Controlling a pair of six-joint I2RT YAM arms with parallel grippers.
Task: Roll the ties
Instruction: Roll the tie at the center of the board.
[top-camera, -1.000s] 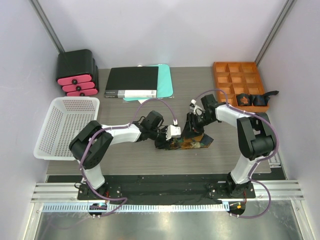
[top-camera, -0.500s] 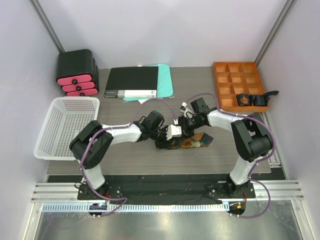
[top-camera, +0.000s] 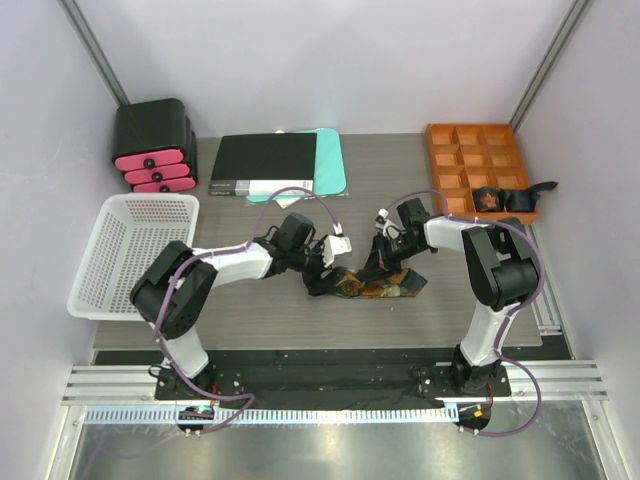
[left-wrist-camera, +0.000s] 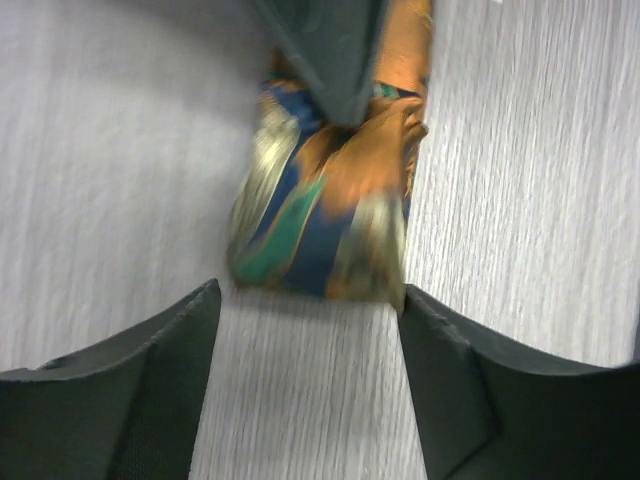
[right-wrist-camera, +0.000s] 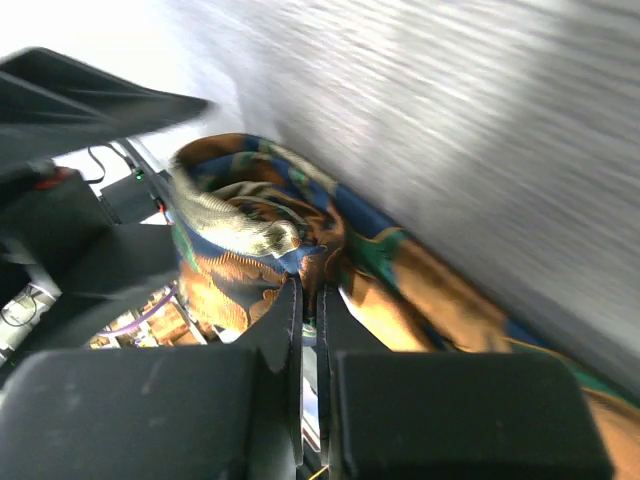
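A tie (top-camera: 385, 286), dark with orange, blue and green patterning, lies on the table, partly rolled at its left end. In the left wrist view the rolled end (left-wrist-camera: 322, 205) sits just ahead of my left gripper (left-wrist-camera: 310, 300), which is open and empty around bare table. My left gripper (top-camera: 322, 278) is at the tie's left end. My right gripper (top-camera: 384, 264) comes down onto the roll from the right. Its fingers (right-wrist-camera: 285, 325) are closed to a thin slit, pinching folds of the tie (right-wrist-camera: 250, 240). The right gripper's dark finger (left-wrist-camera: 330, 50) shows pressing on the roll.
An orange compartment tray (top-camera: 455, 140) at the back right holds dark rolled ties (top-camera: 512, 200). A white basket (top-camera: 115, 275) stands at the left, black and pink drawers (top-camera: 152, 150) at the back left, and a black folder (top-camera: 265, 160) on a teal sheet at the back.
My left gripper has opened, off the roll. My right gripper settled lower onto the roll.
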